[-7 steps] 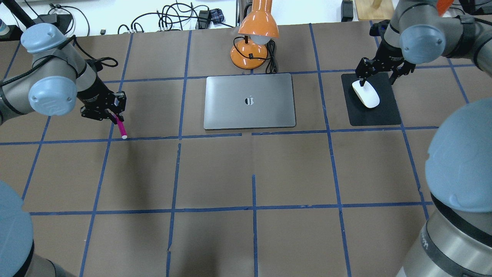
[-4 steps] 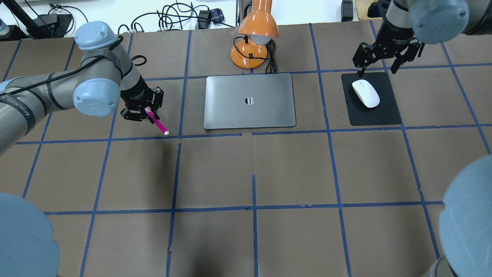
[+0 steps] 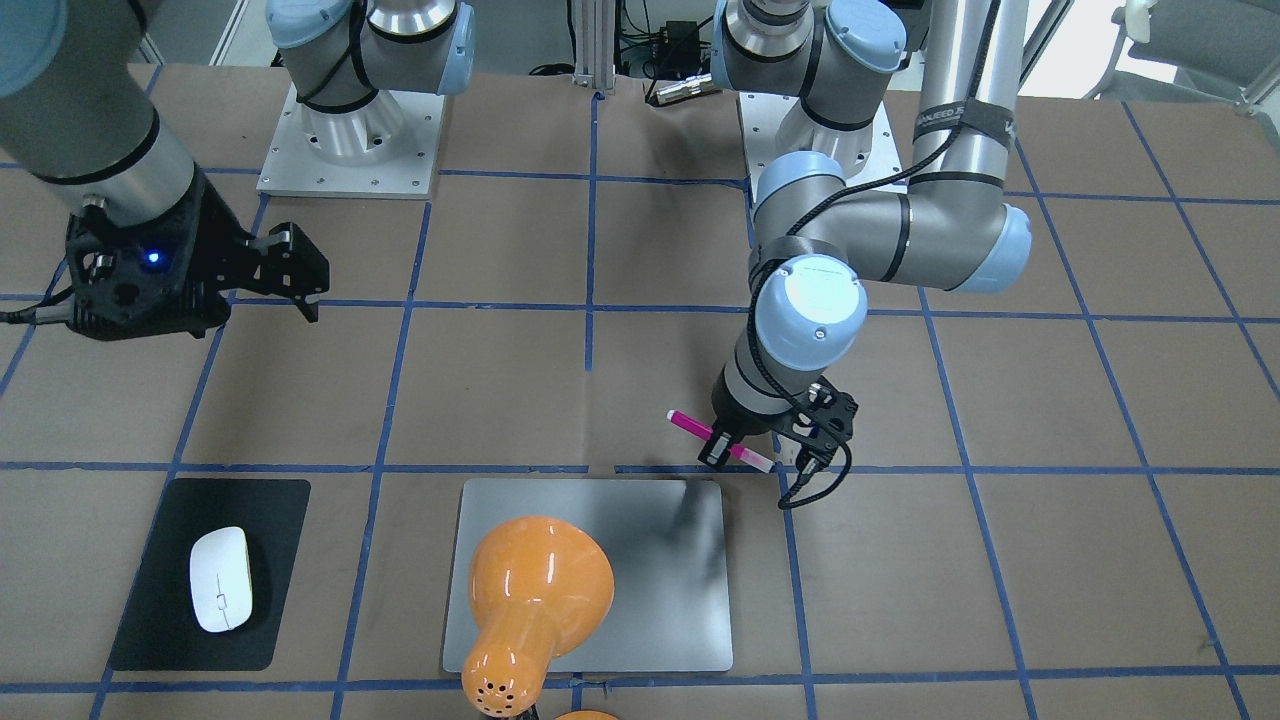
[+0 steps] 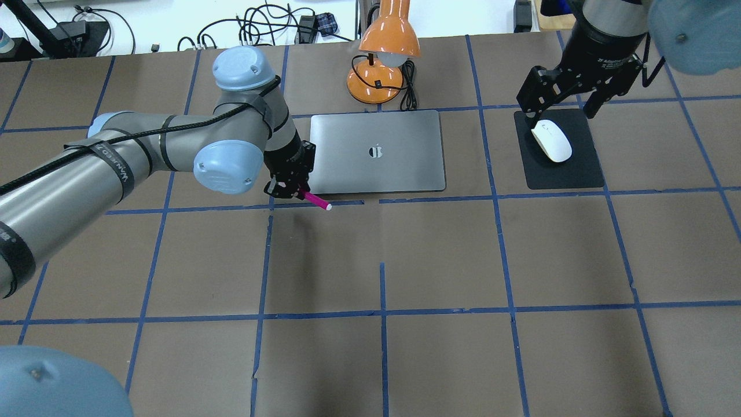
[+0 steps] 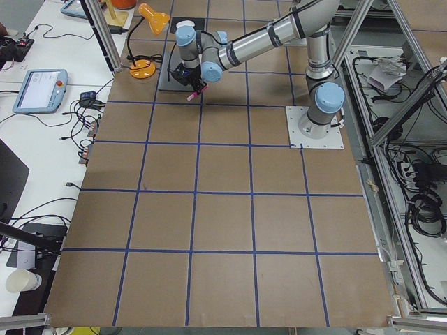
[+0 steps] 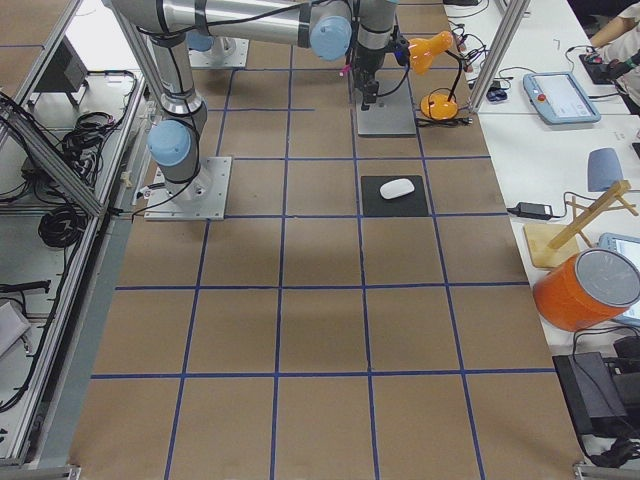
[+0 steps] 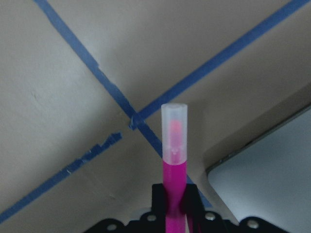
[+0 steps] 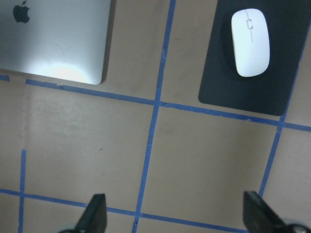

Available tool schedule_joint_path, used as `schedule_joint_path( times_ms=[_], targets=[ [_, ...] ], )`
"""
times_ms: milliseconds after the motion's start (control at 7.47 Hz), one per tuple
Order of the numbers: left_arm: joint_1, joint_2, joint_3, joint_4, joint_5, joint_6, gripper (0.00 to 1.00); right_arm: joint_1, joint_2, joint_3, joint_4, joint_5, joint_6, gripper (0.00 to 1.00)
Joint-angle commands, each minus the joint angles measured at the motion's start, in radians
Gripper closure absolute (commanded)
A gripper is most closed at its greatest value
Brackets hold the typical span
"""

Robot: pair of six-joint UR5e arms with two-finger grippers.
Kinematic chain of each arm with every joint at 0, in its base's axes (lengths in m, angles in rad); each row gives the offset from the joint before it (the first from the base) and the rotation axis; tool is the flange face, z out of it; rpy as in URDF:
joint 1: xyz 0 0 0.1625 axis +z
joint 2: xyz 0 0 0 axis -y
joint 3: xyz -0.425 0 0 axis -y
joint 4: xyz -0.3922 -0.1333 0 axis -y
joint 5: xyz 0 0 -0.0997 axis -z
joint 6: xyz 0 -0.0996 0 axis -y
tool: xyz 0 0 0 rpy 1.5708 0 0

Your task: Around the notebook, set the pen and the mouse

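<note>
The silver-grey notebook (image 4: 347, 162) is lying flat and closed near the middle of the table's (image 4: 440, 260) far edge. The white mouse (image 4: 551, 141) is lying toward the far right corner. The left gripper (image 4: 292, 190) is holding the magenta pen (image 4: 315, 200) tilted, beside the notebook's near-left corner.

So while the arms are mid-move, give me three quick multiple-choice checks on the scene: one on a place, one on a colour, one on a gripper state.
1. Where does the mouse lie?
A. on the black mat
B. on bare brown table paper
C. held up off the table

2. What colour is the lamp shade?
A. green
B. orange
C. white

3. The left gripper is:
A. open and empty
B. shut on the mouse
C. shut on the pen

Answers:
1 A: the overhead and right wrist views show the white mouse resting on the mat.
2 B: the shade is glossy orange in both the overhead and front views.
3 C: the left wrist view shows the magenta pen clamped between the fingers.
</note>
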Motion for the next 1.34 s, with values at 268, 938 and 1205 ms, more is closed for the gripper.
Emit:
schedule_joint_path(
  times_ms=[268, 938, 1205],
  targets=[
    [-0.149, -0.020, -0.001, 0.039, -0.014, -0.399, 1.00, 0.009, -0.039, 0.036, -0.007, 0.007, 0.008, 0.00],
    [-0.206, -0.077, 0.013, 0.073, -0.014, -0.539, 1.00, 0.086, -0.045, 0.024, 0.011, -0.005, 0.144, 0.00],
    [-0.206, -0.104, 0.013, 0.090, -0.031, -0.539, 1.00, 0.088, -0.040, 0.034, 0.013, -0.008, 0.137, 0.00]
  ],
)
